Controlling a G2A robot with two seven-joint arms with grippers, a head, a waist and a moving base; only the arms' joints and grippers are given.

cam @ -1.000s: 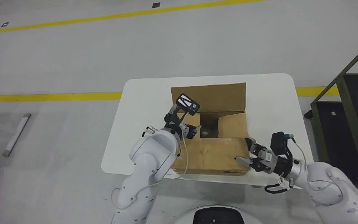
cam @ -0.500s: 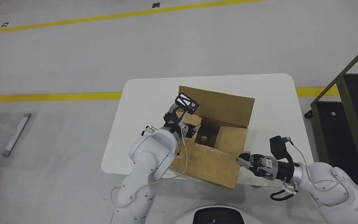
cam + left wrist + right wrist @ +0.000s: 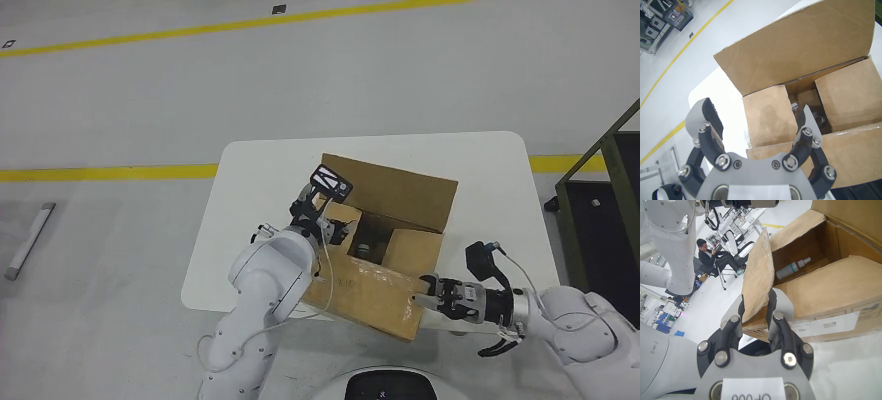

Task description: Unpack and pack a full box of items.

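- Swing near flap (image 3: 757, 275) outward in an arc with right gripper (image 3: 756, 302), now closing on its corner; avoid a straight pull, likely to drag box (image 3: 390, 190).
- Use left gripper (image 3: 755, 106), jaws spread and empty above a side flap (image 3: 768, 117), to steady box.
- Find box askew on table (image 3: 250, 200).
- Inside: spray bottle (image 3: 791, 269) lying flat, dark round thing (image 3: 818, 119); rest hidden under flaps.

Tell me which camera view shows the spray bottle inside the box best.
The right wrist view: the spray bottle lies on its side in the cardboard box, seen whole. In the left wrist and top views the flaps hide most of it.
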